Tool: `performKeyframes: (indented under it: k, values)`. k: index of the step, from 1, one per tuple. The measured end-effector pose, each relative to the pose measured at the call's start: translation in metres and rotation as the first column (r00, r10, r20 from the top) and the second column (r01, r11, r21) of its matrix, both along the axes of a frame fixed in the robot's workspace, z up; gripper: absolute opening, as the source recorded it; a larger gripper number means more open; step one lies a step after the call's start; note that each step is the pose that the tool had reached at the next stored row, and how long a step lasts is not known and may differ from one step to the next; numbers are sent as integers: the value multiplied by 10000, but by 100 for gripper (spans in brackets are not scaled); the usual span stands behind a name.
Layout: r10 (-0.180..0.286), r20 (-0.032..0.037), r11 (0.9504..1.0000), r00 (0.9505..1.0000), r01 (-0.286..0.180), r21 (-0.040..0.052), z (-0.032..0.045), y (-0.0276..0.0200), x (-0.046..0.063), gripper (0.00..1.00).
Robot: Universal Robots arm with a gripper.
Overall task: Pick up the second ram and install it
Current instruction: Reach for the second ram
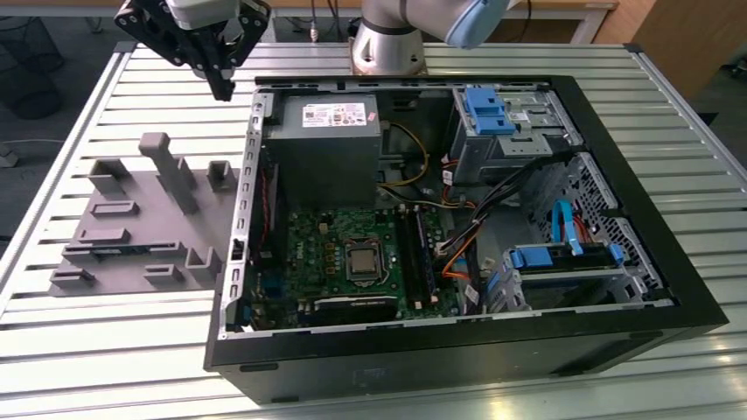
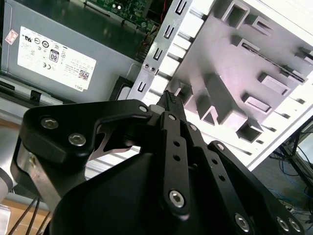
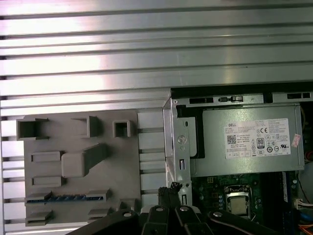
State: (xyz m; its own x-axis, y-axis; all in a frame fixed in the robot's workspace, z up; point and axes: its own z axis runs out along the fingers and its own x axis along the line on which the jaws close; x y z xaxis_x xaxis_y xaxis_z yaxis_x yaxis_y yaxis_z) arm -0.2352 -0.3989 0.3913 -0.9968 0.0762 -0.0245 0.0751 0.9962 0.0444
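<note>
Slatted metal table (image 1: pixel 117 350) carries everything. At the exterior view's left lies a grey fixture (image 1: pixel 140 219) with upright posts and shallow pockets. The ram (image 1: pixel 114 251) sits on edge in one of the low pockets near the fixture's outer side; in the first wrist view it shows as a thin blue-green strip (image 3: pixel 66 198). A tall slanted post (image 1: pixel 175 171) and several shorter blocks rise between that pocket and the gripper.

The gripper (image 1: pixel 222 86) hangs above the table by the far corner of the fixture, just beside the case wall and well apart from the ram. Its fingers are pressed together with nothing between them, and both wrist views show the tips meeting (image 3: pixel 168 188) (image 2: pixel 169 96).

Right of the fixture, an open black case (image 1: pixel 467 341) lies on its side. Inside, a grey power supply (image 1: pixel 321 149) fills the far corner, nearest the gripper. Below it is the green board (image 1: pixel 315 236) with the processor (image 1: pixel 364 261), and long black slots (image 1: pixel 415 254) run just right of that. Loose cables (image 1: pixel 467 245) cross the gap beside the slots. Blue drive brackets (image 1: pixel 485 109) (image 1: pixel 561 255) stand at the case's right side. The arm base (image 1: pixel 391 44) stands behind the case.
</note>
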Motion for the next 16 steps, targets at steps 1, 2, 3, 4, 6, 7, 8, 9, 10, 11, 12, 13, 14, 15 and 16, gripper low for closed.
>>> performKeyframes:
  k: [1, 2, 3, 4, 6, 7, 8, 9, 10, 11, 12, 13, 14, 15, 16]
  values:
    - [0, -1, 10000, 10000, 0, 0, 0, 0, -8, 11]
    - [0, 0, 10000, 10000, 0, 0, 0, 0, -16, 11]
    - [0, 0, 10000, 10000, 0, 0, 0, 0, -24, 11]
    - [0, 0, 10000, 10000, 0, 0, -1, 0, -32, 11]
    - [0, 0, 10000, 10000, 0, 0, -1, 0, -48, 11]
    - [0, 0, 10000, 10000, 0, 0, -1, 0, -57, 11]
    - [-1, 0, 10000, 10000, 1, 0, -1, 0, -65, 11]
    - [0, 0, 10000, 10000, 0, 0, -2, 0, -73, 11]
    - [-1, 0, 10000, 10000, 1, -1, -2, 0, -81, 11]
    - [0, 0, 10000, 10000, 0, 0, -2, 0, -89, 11]
    - [-1, 0, 10000, 10000, 1, 0, -2, 0, -98, 11]
    - [-1, 0, 10000, 10000, 1, 0, -2, 0, -106, 11]
    - [0, 0, 10000, 10000, 0, 0, -2, 0, -115, 11]
    - [-1, 0, 10000, 10000, 1, 0, -3, 0, -124, 11]
    - [-1, 0, 10000, 10000, 1, 0, -3, 0, -133, 11]
